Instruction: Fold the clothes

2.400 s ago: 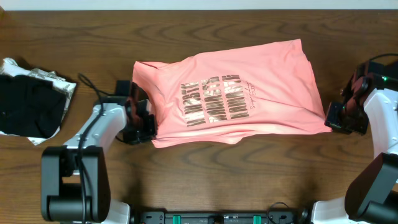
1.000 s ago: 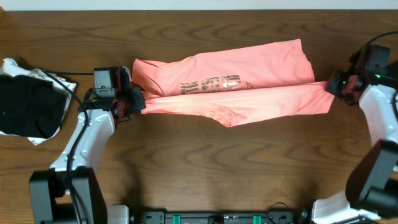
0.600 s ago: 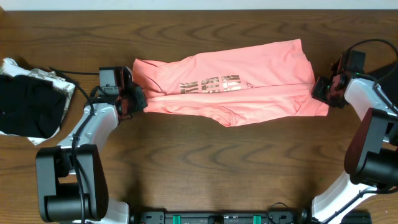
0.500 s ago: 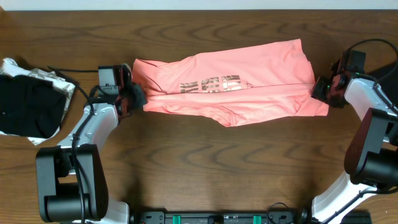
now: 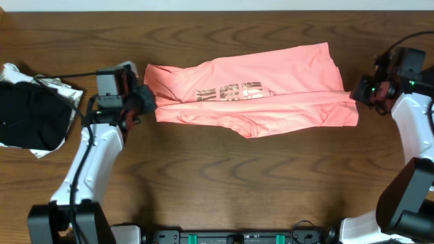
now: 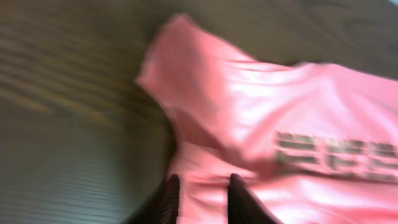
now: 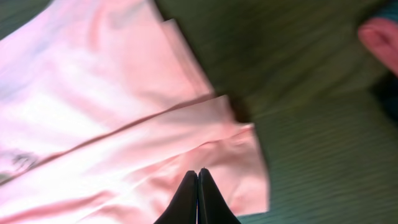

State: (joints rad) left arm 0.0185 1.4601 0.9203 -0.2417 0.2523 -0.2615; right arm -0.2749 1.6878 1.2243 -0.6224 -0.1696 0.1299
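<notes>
Overhead view. The T-shirt (image 5: 258, 102) lies flat on the desk (image 5: 224, 183), just toward 12 o'clock of centre, its long axis running from 9 to 3 o'clock. I judge one lengthwise fold done: the 6 o'clock band lies doubled over the chest and covers the lower half of the lettering (image 5: 230, 91). The garment is a long strip, so cross folds from the 9 and 3 o'clock ends appear to remain.

The left gripper (image 5: 144, 103) sits at the strip's 9 o'clock end; its wrist view, though blurred, shows the jaws slightly apart with nothing between them. The right gripper (image 5: 359, 91) sits at the 3 o'clock end, jaws closed and empty.

The fabric is thin, soft and salmon-pink, with shallow wrinkles and a puckered 6 o'clock edge; the lettering is metallic bronze. The desk is dark, grained wood. At its 9 o'clock edge lies a black bundle (image 5: 30, 112) on crinkled pale wrapping.
</notes>
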